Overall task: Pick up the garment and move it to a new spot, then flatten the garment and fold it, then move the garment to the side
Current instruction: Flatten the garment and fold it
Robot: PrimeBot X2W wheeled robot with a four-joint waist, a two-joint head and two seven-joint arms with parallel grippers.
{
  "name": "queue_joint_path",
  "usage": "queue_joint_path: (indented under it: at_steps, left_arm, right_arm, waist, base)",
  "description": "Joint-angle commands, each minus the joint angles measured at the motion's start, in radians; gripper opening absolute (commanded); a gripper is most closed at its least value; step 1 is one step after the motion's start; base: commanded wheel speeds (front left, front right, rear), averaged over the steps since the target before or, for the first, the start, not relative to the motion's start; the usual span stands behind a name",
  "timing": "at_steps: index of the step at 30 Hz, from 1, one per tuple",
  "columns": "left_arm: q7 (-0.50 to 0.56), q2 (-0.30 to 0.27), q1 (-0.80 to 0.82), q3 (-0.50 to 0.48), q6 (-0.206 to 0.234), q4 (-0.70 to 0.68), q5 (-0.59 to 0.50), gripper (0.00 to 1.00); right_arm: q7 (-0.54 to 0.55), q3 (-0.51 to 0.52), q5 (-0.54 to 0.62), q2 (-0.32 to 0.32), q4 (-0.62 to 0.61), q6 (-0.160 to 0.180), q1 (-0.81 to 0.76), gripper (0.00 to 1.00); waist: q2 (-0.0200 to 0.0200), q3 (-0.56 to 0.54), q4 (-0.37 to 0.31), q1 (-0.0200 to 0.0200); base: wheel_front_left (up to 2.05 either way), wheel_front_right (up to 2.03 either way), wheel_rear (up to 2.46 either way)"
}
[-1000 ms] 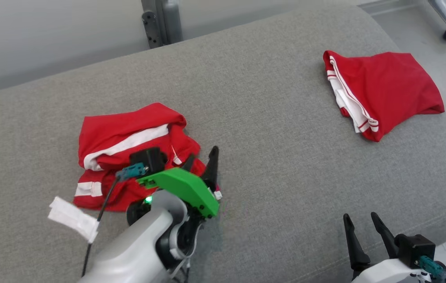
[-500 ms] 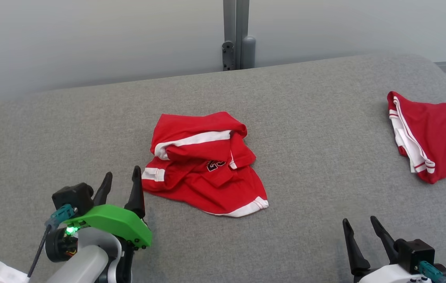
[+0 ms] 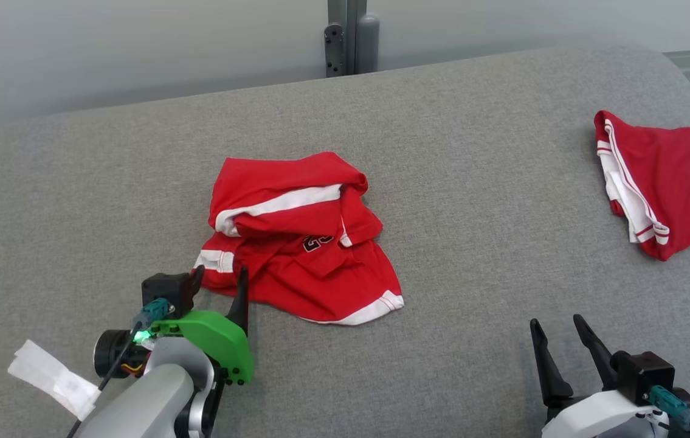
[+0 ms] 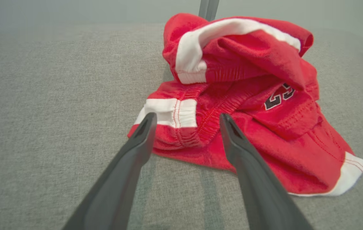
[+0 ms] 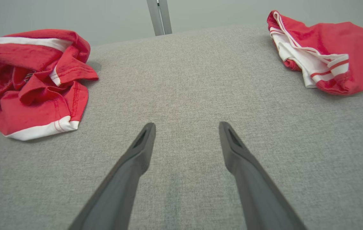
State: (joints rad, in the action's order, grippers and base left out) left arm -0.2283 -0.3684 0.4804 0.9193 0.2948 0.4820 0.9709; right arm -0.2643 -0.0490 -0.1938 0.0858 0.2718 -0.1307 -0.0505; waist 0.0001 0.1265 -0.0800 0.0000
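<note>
Head view: two red garments [image 3: 296, 243] [image 3: 667, 176]; left pincer [image 3: 220, 274] and right pincer [image 3: 555, 320] both gape wide, empty.

Grey cushion [image 3: 472, 182], metal post [image 3: 351, 30] behind

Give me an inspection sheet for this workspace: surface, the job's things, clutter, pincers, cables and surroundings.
Surface: grey fabric cushion, bare between the clothes.
Job's things: red shorts with white trim, crumpled in a heap near the middle, not flattened or folded.
Clutter: second red garment lying at the cushion's right edge, apart from the heap.
Grippers: left pincer open, tips at the heap's near left edge, nothing gripped; right pincer open over bare cushion, holding nothing.
Cables: black cable running from the left wrist, with a white tape tag.
Surroundings: grey post and pale wall behind the cushion.
</note>
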Motion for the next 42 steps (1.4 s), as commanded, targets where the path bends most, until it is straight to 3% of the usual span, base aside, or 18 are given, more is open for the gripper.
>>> queue_joint_path:
  at_steps: [1, 8, 10, 17, 21, 24, 27, 32, 39, 42]
  left_arm:
    - [0.002, 0.003, 0.021, 0.003, 0.006, 0.021, -0.019, 1.00]
    - [0.057, 0.030, 0.070, 0.014, 0.023, 0.134, -0.013, 0.98]
    - [0.064, 0.034, 0.078, 0.005, 0.017, 0.157, 0.001, 0.00]
    - [0.073, 0.063, 0.037, -0.094, -0.043, 0.122, 0.136, 0.00]
    - [0.085, 0.083, -0.004, -0.174, -0.077, -0.029, 0.248, 0.00]
    - [0.109, 0.114, -0.038, -0.235, -0.070, -0.179, 0.347, 0.00]
    - [0.118, 0.150, -0.070, -0.298, -0.022, -0.337, 0.439, 0.00]
    - [0.107, 0.238, -0.081, -0.356, 0.111, -0.548, 0.521, 0.00]
    - [0.033, 0.313, -0.039, -0.353, 0.276, -0.676, 0.595, 0.00]
    - [-0.012, 0.317, -0.020, -0.326, 0.307, -0.708, 0.661, 0.00]
  right_arm:
    - [0.000, 0.001, -0.010, 0.003, 0.000, 0.000, 0.015, 1.00]
    - [0.000, 0.004, -0.008, -0.002, 0.003, 0.000, 0.024, 1.00]
    - [0.000, 0.004, -0.008, -0.004, 0.004, 0.000, 0.025, 1.00]
    - [0.000, 0.009, -0.008, -0.014, 0.008, 0.000, -0.005, 1.00]
    - [0.000, 0.012, -0.012, -0.019, 0.009, 0.000, -0.021, 1.00]
    - [0.000, 0.009, -0.013, -0.021, 0.012, 0.000, -0.031, 1.00]
    - [0.000, 0.000, -0.017, -0.024, 0.013, 0.000, -0.030, 1.00]
    - [0.000, -0.021, -0.024, -0.029, 0.023, 0.000, -0.028, 1.00]
    - [0.000, -0.046, -0.035, -0.033, 0.040, 0.000, -0.030, 1.00]
    - [0.000, -0.059, -0.047, -0.034, 0.044, 0.000, -0.029, 1.00]
  waist:
    - [-0.0001, 0.020, -0.021, 0.0000]
    - [-0.0001, 0.030, -0.029, 0.0000]
    - [-0.0001, 0.029, -0.028, 0.0000]
    - [-0.0001, 0.007, -0.010, 0.0000]
    - [-0.0001, -0.013, 0.022, 0.0000]
    - [-0.0001, -0.031, 0.053, 0.0000]
    - [-0.0001, -0.048, 0.081, 0.0000]
    - [-0.0001, -0.072, 0.120, 0.0000]
    - [-0.0001, -0.097, 0.137, 0.0000]
    - [-0.0001, -0.097, 0.135, 0.0000]
  base:
    - [0.00, 0.00, 0.00]
    - [0.00, 0.00, 0.00]
    - [0.00, 0.00, 0.00]
    - [0.00, 0.00, 0.00]
    - [0.00, 0.00, 0.00]
    - [0.00, 0.00, 0.00]
    - [0.00, 0.00, 0.00]
    - [0.00, 0.00, 0.00]
    - [0.00, 0.00, 0.00]
    - [0.00, 0.00, 0.00]
